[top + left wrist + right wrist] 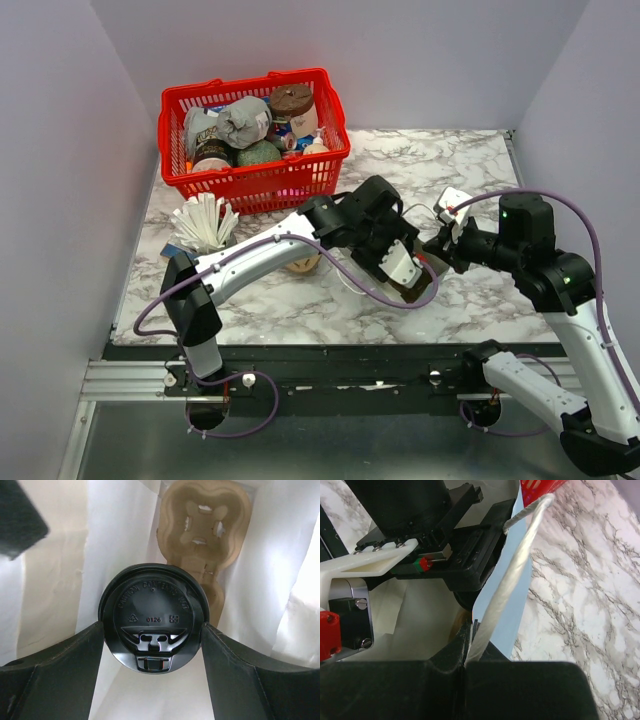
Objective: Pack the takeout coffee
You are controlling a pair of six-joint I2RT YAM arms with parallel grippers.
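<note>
1. Right at the bottom of the right wrist view, the right gripper (465, 672) had its jaws pressed together on the cord handle (515, 565) of the white paper bag (502, 625). Judgement: that pinch was what held the mouth open, so it should not slacken or drag sideways.
2. In the left wrist view, the left gripper (152, 637) came in from the lower corners, one finger against each side of the black lid (150, 605). It was clamped on the takeout coffee (150, 587), which sat centre frame, upright, down inside the bag.
3. Only the lid showed. The cup body below it was hidden, so I could not tell whether its base was resting on anything.
4. Deeper in, at upper centre of that view, the brown cardboard carrier (202, 525) lay on the bag floor. One lobe peeked out just right of the lid.
5. Judgement: the coffee looked short of the open sockets farther up the frame. Ease it that way, level and straight down, clear of the bag walls, and spread the fingers only once it is seated.
6. Far off in the top view, the stirrer cup (205, 225) stood at left and the red basket (250, 130) at upper left, both well apart from the bag.
</note>
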